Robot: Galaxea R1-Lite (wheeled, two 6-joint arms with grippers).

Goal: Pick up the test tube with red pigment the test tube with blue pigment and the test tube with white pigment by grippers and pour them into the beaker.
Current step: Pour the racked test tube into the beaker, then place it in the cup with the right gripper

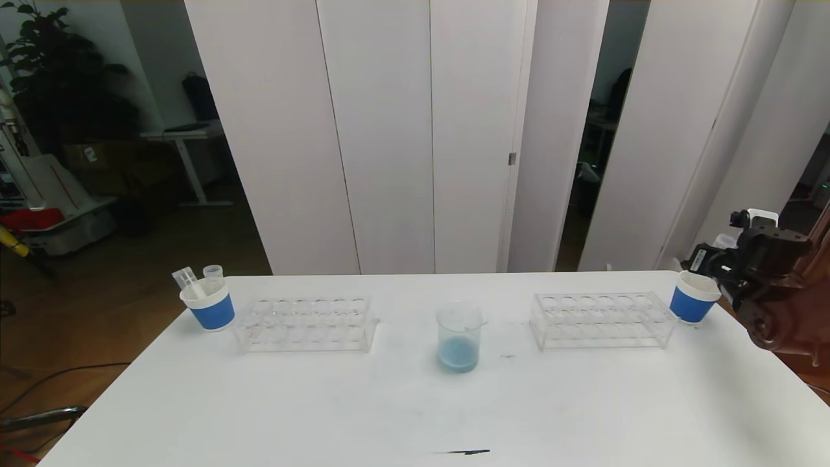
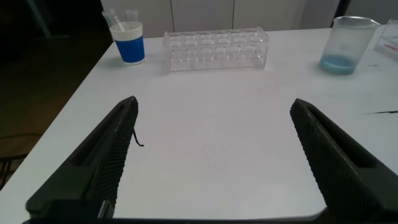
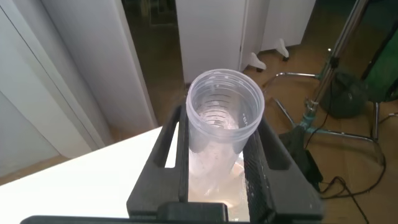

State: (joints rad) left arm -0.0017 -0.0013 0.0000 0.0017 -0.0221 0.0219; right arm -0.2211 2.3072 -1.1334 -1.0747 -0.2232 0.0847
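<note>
The beaker (image 1: 459,340) stands mid-table with pale blue liquid at its bottom; it also shows in the left wrist view (image 2: 348,43). My right gripper (image 3: 221,124) is shut on the test tube with white pigment (image 3: 224,99), a clear tube with whitish smears inside, its mouth facing the camera. In the head view the right gripper (image 1: 716,269) is at the table's far right, beside and just above a blue-and-white paper cup (image 1: 692,297). My left gripper (image 2: 212,102) is open and empty over bare table. No tube with blue or red liquid shows.
Two empty clear racks stand beside the beaker, one left (image 1: 305,323) and one right (image 1: 600,319). A second blue-and-white cup (image 1: 209,305) at far left holds two clear tubes (image 1: 188,280). A black mark (image 1: 467,451) lies near the front edge.
</note>
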